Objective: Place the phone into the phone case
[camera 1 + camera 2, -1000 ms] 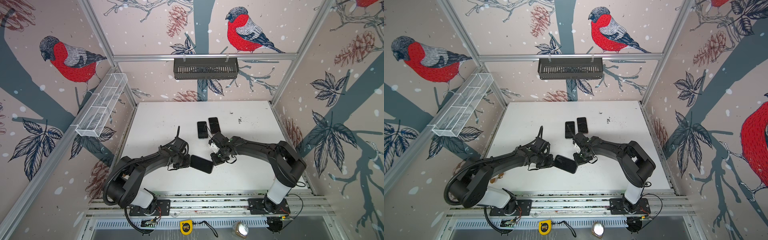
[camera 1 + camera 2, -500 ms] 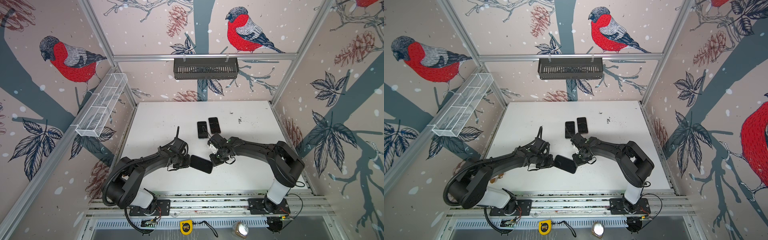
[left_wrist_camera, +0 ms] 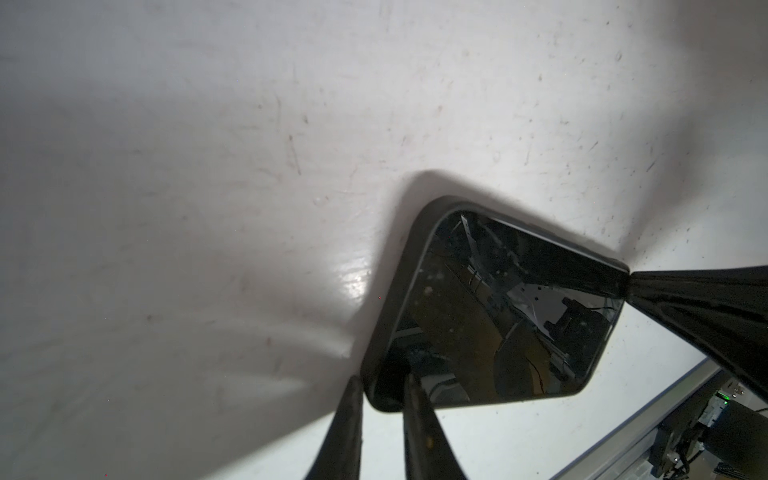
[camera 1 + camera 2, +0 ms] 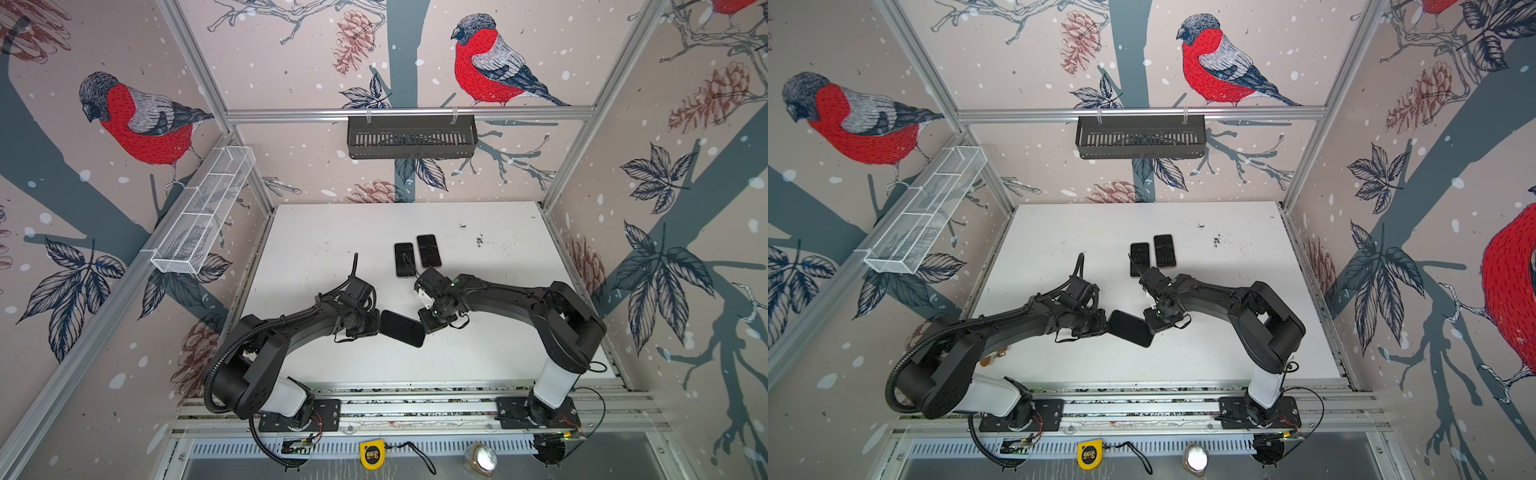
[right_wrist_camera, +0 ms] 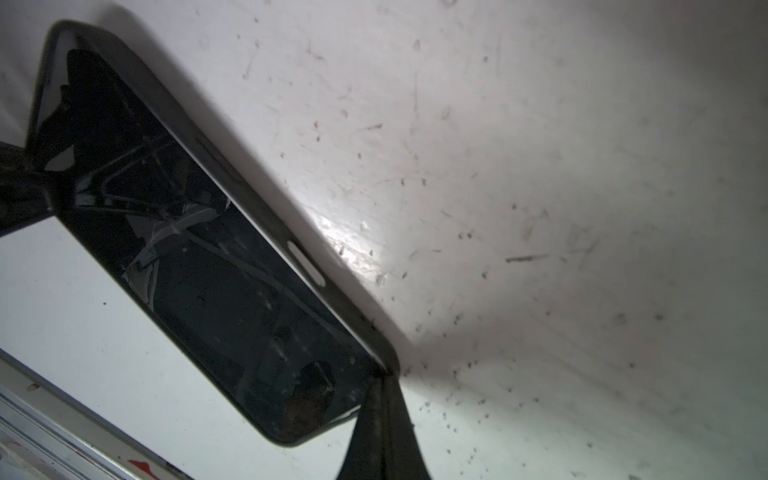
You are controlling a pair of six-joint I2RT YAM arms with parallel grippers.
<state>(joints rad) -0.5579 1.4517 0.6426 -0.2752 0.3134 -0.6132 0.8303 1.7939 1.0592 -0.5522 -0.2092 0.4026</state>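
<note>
The phone (image 4: 402,328) (image 4: 1130,328) lies screen up on the white table, between the two arms, set in the black phone case (image 3: 390,307). The case's matte rim frames the glossy screen (image 3: 490,316) (image 5: 199,232). My left gripper (image 4: 377,326) (image 4: 1106,326) (image 3: 382,380) is shut on the left corner of the case, one finger on each side of it. My right gripper (image 4: 423,324) (image 4: 1148,324) (image 5: 384,378) is shut, and its joined tips touch the case's opposite corner. In the left wrist view the right gripper's fingertips (image 3: 631,282) meet that far corner.
Two more dark phones (image 4: 404,259) (image 4: 428,250) lie side by side behind the right gripper. A black basket (image 4: 411,137) hangs on the back wall and a white wire basket (image 4: 203,216) on the left wall. A yellow tape measure (image 4: 372,455) lies beyond the table's front rail.
My right gripper has stayed at the corner of the case. The left gripper and the phone have stayed where they were.
</note>
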